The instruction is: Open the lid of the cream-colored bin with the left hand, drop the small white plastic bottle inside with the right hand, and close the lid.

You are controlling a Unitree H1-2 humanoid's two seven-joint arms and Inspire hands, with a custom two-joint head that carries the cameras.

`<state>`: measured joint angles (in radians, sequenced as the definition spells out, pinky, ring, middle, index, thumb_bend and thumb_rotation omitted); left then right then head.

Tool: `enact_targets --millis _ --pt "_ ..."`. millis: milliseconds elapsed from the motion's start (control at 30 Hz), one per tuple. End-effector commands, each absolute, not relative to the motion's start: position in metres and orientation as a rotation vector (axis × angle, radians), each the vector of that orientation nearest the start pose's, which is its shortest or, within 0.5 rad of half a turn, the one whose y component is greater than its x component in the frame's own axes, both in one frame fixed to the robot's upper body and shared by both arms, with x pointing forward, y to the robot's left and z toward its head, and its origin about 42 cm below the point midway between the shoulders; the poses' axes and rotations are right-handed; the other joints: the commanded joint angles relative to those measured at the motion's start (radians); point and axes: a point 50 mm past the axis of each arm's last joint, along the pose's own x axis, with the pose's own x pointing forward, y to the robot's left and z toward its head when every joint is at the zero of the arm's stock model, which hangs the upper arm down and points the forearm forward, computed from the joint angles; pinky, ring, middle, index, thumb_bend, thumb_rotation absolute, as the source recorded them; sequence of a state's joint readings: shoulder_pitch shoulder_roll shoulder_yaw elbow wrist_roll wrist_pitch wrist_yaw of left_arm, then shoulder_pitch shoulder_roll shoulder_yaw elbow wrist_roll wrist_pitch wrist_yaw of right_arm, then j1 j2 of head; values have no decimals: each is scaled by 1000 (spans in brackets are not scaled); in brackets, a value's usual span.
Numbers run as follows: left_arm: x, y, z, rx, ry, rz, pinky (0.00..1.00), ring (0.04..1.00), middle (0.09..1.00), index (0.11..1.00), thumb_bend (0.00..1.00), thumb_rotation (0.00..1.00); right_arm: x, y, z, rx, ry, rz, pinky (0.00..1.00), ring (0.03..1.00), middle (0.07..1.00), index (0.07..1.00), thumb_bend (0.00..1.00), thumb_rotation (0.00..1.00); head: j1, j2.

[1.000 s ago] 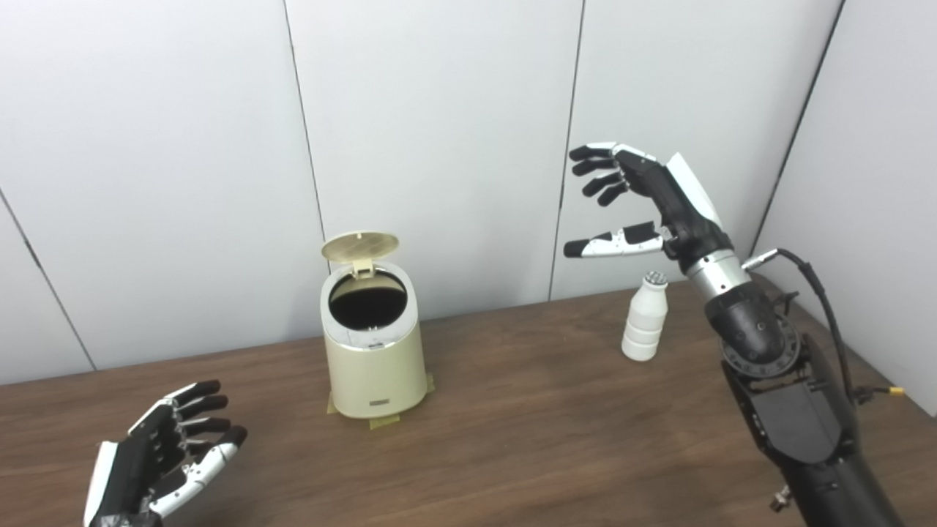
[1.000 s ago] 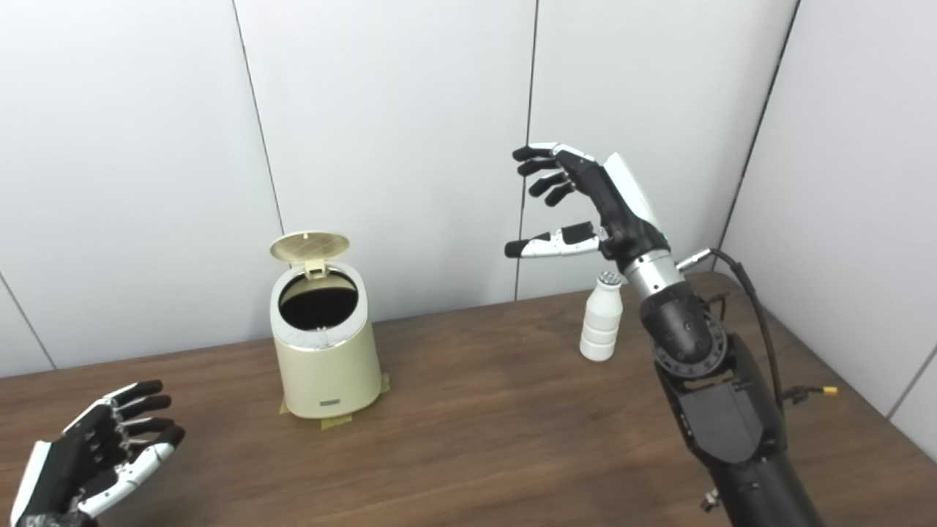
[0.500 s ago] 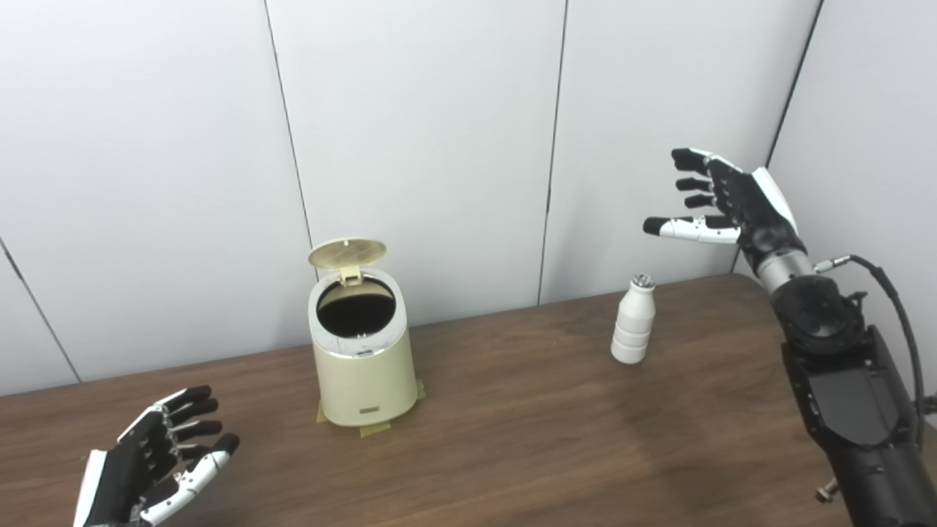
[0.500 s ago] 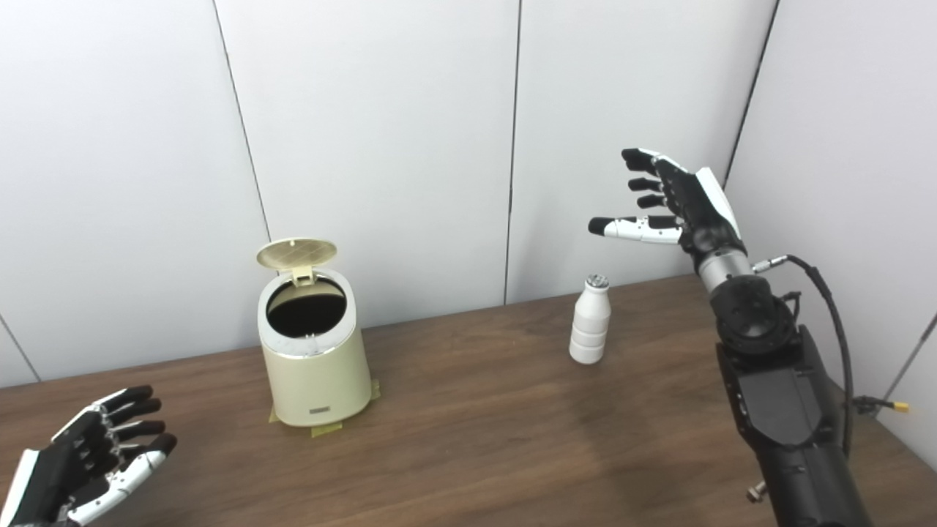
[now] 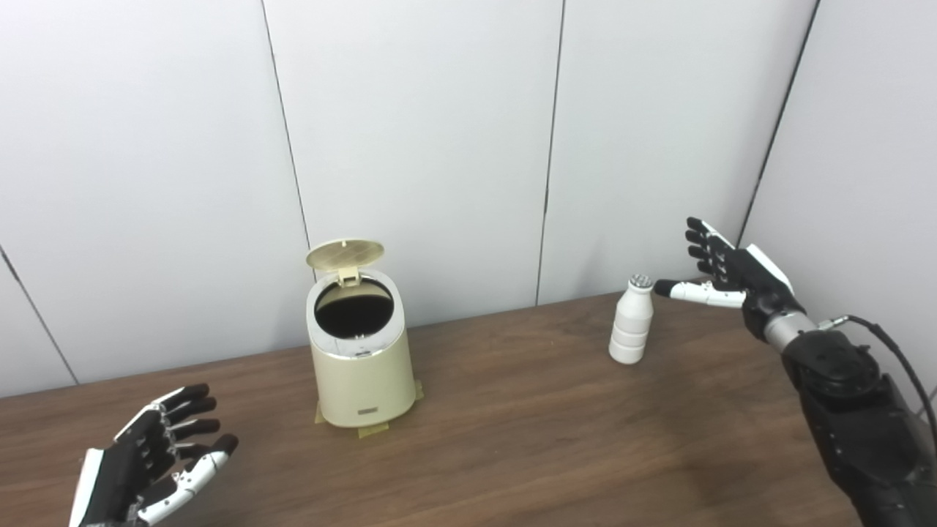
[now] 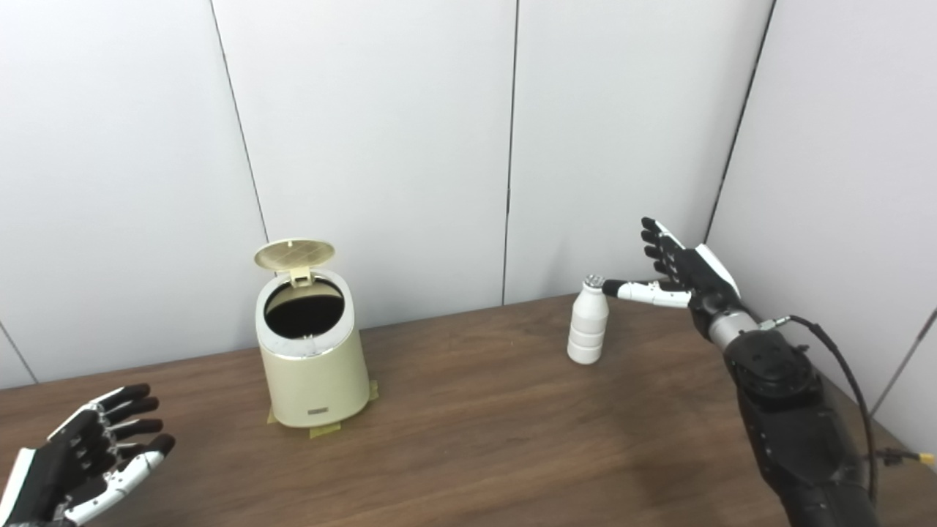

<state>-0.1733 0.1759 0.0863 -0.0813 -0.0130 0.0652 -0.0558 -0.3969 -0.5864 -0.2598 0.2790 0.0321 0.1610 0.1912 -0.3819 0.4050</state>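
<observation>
The cream-colored bin (image 5: 361,366) stands on the wooden table, left of centre, with its round lid (image 5: 345,253) tipped up and its dark inside showing. The small white plastic bottle (image 5: 632,320) stands upright at the back right of the table. My right hand (image 5: 725,271) is open beside the bottle's top, to its right, thumb pointing at the cap; it holds nothing. My left hand (image 5: 150,461) is open and empty low at the front left, well apart from the bin.
The wooden table (image 5: 512,439) runs to white wall panels (image 5: 417,146) behind. Yellowish tape (image 5: 373,428) shows under the bin's base. A black cable (image 6: 842,366) loops from my right forearm near the right wall.
My right hand has come down from high above the table to the level of the bottle's cap, on its right. The camera view has shifted a little. The left hand and bin have stayed put.
</observation>
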Motion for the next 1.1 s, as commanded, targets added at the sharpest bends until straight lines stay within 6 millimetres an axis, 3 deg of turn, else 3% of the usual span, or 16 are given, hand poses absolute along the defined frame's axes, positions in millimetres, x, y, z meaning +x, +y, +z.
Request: enact_targets --millis 0,200,433,800,1067 --pt "341 272 196 175 -266 -21 534 659 729 754 599 33 394 -457 254 -406 -110 -159 874 941 985 999 901 282 -1 2" --pt "340 272 198 192 -262 -24 540 665 735 761 585 8 391 -455 230 -359 -76 -177 948 963 989 999 792 200 -1 7" --pt "339 273 200 191 -264 -32 541 664 735 762 580 0 392 -448 216 -350 -79 -165 928 934 965 982 903 239 0 13" --pt "338 270 200 196 -262 -42 537 665 738 767 582 0 407 -438 202 -310 -80 -186 834 858 927 939 858 131 1 17" --pt "337 269 201 195 -263 -45 530 657 733 761 588 0 418 -429 200 -335 -88 -198 805 834 891 903 881 172 0 20"
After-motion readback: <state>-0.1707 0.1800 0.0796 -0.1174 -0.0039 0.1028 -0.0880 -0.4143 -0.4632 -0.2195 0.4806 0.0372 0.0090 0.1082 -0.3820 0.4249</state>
